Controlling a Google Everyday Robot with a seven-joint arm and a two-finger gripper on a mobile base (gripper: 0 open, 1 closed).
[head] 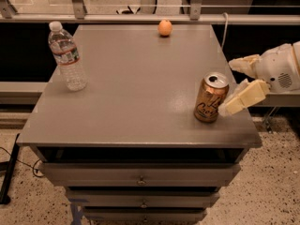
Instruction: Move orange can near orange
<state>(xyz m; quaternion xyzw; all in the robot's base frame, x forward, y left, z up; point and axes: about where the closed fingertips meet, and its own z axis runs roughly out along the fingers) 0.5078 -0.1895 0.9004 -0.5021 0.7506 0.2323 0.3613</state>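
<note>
At the right edge of the bench, toward the near-right corner: orange can standing upright, silver top up, cursive lettering facing the front. Claw comes in from off the right edge, level with the can, spread wide open, holding nothing. Its nearer finger ends right at the can's right side; contact or a small gap, can't tell. The other finger sits behind it, clear of the can. Orange at the far edge, right of centre, well apart from the can. Clear water bottle upright by the left edge, toward the far-left corner. Drawers under the top.
</note>
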